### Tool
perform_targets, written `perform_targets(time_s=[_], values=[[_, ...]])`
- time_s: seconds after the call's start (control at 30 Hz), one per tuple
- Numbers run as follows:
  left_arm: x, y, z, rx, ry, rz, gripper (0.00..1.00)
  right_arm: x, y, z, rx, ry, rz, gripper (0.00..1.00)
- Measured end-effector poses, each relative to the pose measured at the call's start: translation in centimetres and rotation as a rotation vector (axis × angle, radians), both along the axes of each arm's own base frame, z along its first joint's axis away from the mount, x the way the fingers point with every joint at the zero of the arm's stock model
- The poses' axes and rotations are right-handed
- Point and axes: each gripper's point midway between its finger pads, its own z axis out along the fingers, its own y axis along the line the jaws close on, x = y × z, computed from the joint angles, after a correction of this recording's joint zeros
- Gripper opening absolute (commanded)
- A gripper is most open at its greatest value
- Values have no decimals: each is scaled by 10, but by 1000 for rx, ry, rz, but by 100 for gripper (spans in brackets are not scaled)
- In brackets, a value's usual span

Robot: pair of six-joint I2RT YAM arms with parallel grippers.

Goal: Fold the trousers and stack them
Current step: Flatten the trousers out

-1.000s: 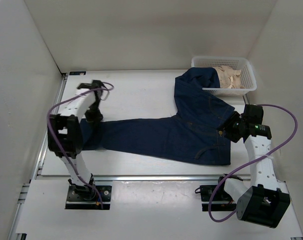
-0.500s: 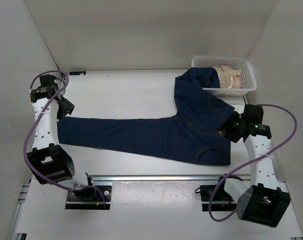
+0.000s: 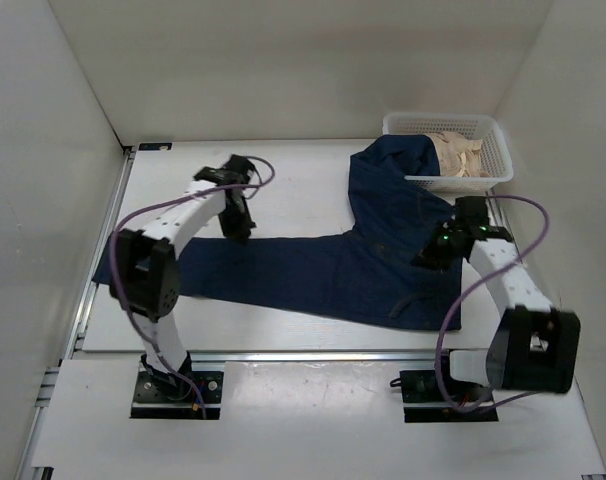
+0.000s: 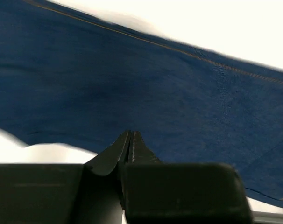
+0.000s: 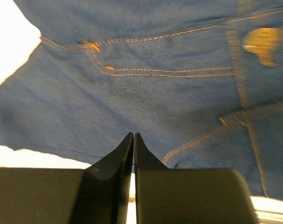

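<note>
The dark navy trousers (image 3: 323, 270) lie spread on the white table (image 3: 283, 180). One leg runs left across the table, and the other bends up onto the basket's near rim. My left gripper (image 3: 237, 228) is at the far edge of the left leg, about halfway along it. In the left wrist view its jaws (image 4: 131, 134) are shut just above the denim (image 4: 132, 79), with no fabric between them. My right gripper (image 3: 430, 256) hovers over the hip area. In the right wrist view it (image 5: 133, 135) is shut over tan pocket stitching (image 5: 146, 72) and holds nothing.
A white mesh basket (image 3: 495, 135) holding beige cloth (image 3: 458, 155) stands at the back right, with the trouser leg draped against its front. White walls close in the table on the left, back and right. A metal rail (image 3: 303, 355) runs along the near edge.
My left arm swung from the far-left cuff end to the middle of the leg and its jaws closed. My right gripper shifted left over the hip and shut. The left leg now lies stretched further left.
</note>
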Motion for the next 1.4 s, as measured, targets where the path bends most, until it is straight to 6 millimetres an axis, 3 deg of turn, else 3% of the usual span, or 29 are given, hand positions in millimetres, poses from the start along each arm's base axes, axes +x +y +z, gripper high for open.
perform_targets(time_s=[0.07,0.17,0.37,0.6,0.67,0.73,0.77,0.83,0.87,0.97,1.0,1.1,1.2,1.33,1.4], values=[[-4,-24,-26,-7,66,-40,12,4,20,-19,-9,75,72,7],[-11,-44,-65,-19,163,-55,12,1,59,-56,-58,179,197,7],[-46,-38,-95,-26,258,-27,12,-29,58,-91,-104,302,140,8],[-93,-27,-98,-32,300,-25,13,-63,51,-89,-110,329,78,9],[-101,-27,-97,-26,307,-38,20,-68,46,-82,-133,316,69,15],[-101,-29,-91,-24,304,-56,30,-64,39,-65,-171,272,50,29],[-97,-31,-84,-24,295,-70,45,-55,35,-52,-198,233,36,45],[-76,-42,-59,-30,237,-105,49,-24,28,-16,-238,125,9,58],[-60,-49,-43,-42,182,-119,49,-2,25,6,-250,55,-6,70],[-14,-72,17,-78,-4,-164,50,66,10,74,-283,-130,-62,83],[-4,-78,36,-89,-57,-177,50,94,3,95,-292,-189,-85,83],[8,-86,70,-102,-149,-201,50,160,-12,128,-310,-279,-119,85],[1,-82,69,-78,-129,-211,50,215,-23,131,-317,-309,-136,85],[-15,-72,48,-36,-50,-217,50,274,-26,99,-313,-286,-133,85],[-22,-68,36,-17,-7,-218,50,293,-25,80,-308,-269,-127,85]])
